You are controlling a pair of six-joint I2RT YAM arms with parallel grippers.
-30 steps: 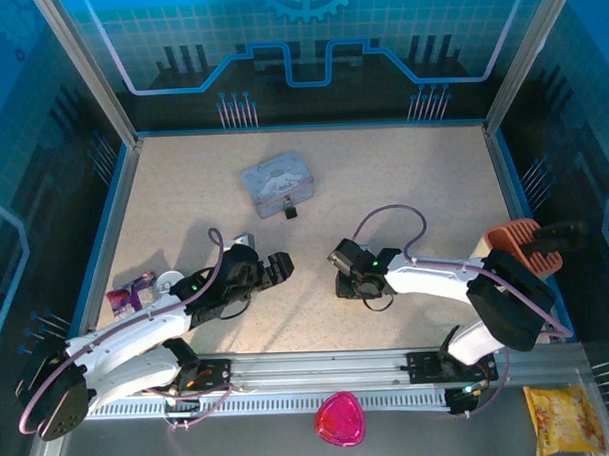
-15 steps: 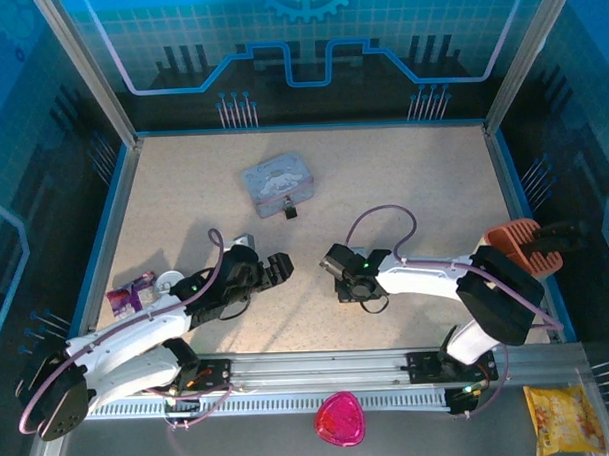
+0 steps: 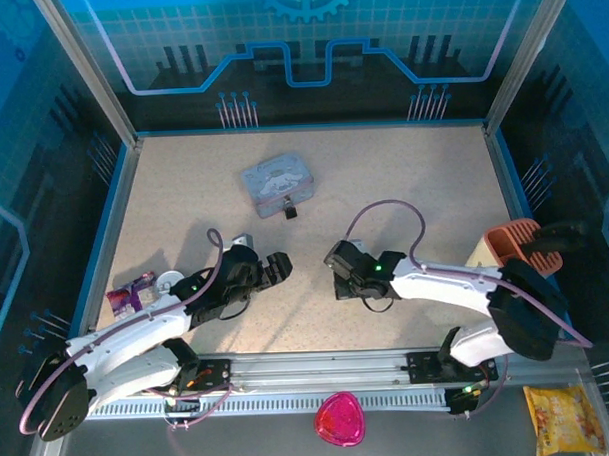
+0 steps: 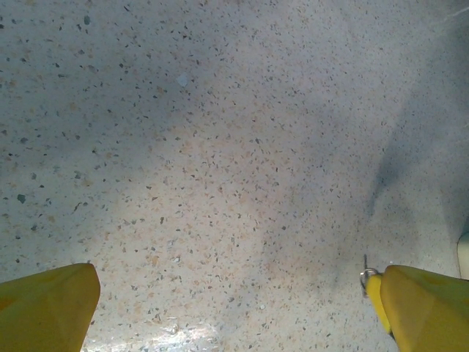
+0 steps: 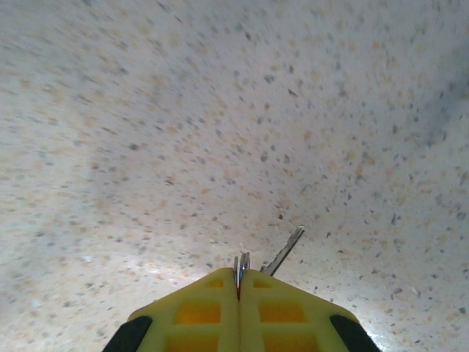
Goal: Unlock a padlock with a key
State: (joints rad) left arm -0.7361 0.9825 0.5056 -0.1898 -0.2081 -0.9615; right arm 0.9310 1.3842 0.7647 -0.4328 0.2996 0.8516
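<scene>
I see right gripper point(image 5: 238, 277) jaws clamped on key point(image 5: 284, 253) over tabletop point(image 5: 146, 110). Left gripper point(image 4: 236, 282) jaws apart. Padlock point(image 3: 290, 211) farther off, just beside tin point(image 3: 278, 184).

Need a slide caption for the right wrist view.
Right gripper pinched shut on the key, its blade angling out over the speckled table.

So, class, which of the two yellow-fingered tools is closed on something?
The right tool: its fingers are pressed together around a slim silvery metal key that pokes out past them. The left tool has its fingers wide apart.
</scene>
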